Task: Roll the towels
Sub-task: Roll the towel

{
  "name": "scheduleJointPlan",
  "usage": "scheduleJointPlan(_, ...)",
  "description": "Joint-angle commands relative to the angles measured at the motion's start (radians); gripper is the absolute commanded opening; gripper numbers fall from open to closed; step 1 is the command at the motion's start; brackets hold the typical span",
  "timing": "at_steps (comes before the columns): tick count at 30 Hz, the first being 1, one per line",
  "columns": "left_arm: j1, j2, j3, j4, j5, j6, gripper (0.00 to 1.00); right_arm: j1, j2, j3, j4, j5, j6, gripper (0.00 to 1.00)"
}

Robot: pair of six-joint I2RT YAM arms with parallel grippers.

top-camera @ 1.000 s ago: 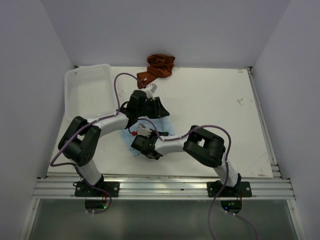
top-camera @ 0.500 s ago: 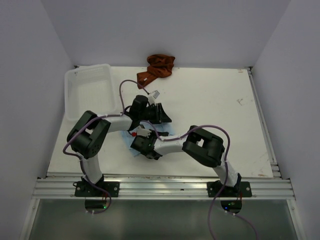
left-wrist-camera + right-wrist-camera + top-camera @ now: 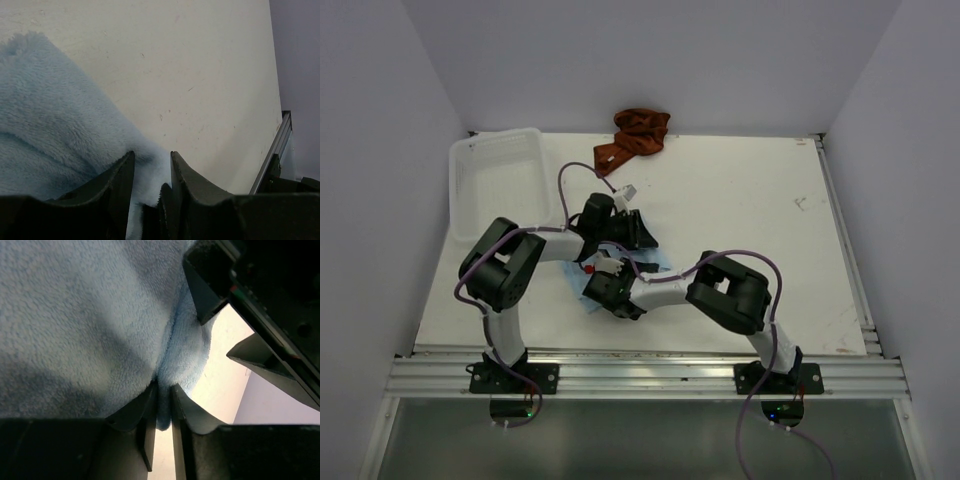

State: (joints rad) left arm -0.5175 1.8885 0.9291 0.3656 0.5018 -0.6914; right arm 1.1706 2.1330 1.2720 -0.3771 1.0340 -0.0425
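Light sky-blue fleecy cloth towel (image 3: 656, 262) is being worked at the lower centre of the overhead frame. It is lying bunched on the white tabletop (image 3: 750, 210) and is mostly hidden under the two arms. Its edge is being straddled by the left gripper (image 3: 150, 167), whose black jaws are seen parted over a thick lip of pile at the bottom of the left wrist frame. In the right wrist frame a pleat of the same towel is being straddled by the right gripper (image 3: 162, 392). Its jaws are standing only narrowly apart, and whether the pleat is being pinched or let go cannot be told. The rust reddish-brown cloth towel (image 3: 635, 135) is lying crumpled at the upper centre of the overhead frame, well apart from both grippers. The white plastic mesh basket (image 3: 460, 200) is at upper left. No tight roll is being shown yet. Trouble is being risked in three ways. The loose layers may be sprung open if one hold is eased too soon. The soft pile may be dragged flat rather than turned. The grippers, crowded close together, may be knocked against each other.
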Motion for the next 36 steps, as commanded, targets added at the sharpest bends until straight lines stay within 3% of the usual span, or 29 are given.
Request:
scheduleJointPlan(1,0.027,0.046,-0.007,0.003,-0.06,0.055,0.39,-0.006,-0.076,-0.052,0.04,-0.117,0.07,0.26)
scheduleJointPlan(2,0.028,0.046,-0.007,0.003,-0.062,0.058,0.39,-0.008,-0.09,-0.072,0.055,-0.112,0.073,0.32)
scheduleJointPlan(8,0.033,0.049,0.013,-0.046,-0.097,0.075,0.39,-0.006,-0.22,-0.155,0.11,-0.095,0.084,0.45)
scheduleJointPlan(25,0.036,0.061,0.019,-0.056,-0.115,0.082,0.39,0.038,-0.347,-0.259,-0.02,-0.035,0.188,0.5)
scheduleJointPlan(36,0.036,0.024,0.002,-0.059,-0.128,0.086,0.39,0.006,-0.685,-0.441,0.113,-0.274,0.237,0.52)
